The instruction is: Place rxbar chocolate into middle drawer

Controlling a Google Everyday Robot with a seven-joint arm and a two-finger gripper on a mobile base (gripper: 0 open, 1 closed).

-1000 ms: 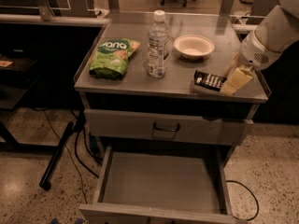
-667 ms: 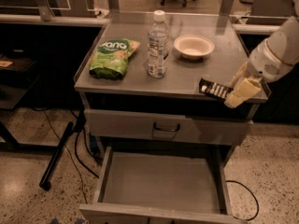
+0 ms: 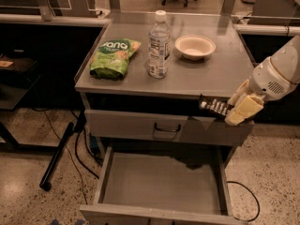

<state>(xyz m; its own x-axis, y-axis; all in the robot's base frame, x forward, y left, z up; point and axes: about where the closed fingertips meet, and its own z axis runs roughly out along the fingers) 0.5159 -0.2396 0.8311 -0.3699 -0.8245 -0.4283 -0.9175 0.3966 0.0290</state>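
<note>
My gripper [image 3: 236, 108] is at the right front corner of the cabinet, just past the tabletop's front edge. It is shut on the rxbar chocolate [image 3: 213, 106], a flat black wrapper with white lettering that sticks out to the left, level, above the shut upper drawer front. The middle drawer [image 3: 161, 182] is pulled open below; its bare grey floor holds nothing. The bar hangs above the drawer's back right part.
On the tabletop [image 3: 211, 76] stand a green snack bag [image 3: 113, 57] at the left, a water bottle [image 3: 159, 45] in the middle and a white bowl [image 3: 195, 47] behind right. The upper drawer front with a dark loop handle [image 3: 166, 128] is shut. Cables lie on the floor at left.
My gripper has carried the rxbar chocolate off the tabletop, forward and downward past the front edge, so it now hangs in front of the upper drawer above the open drawer.
</note>
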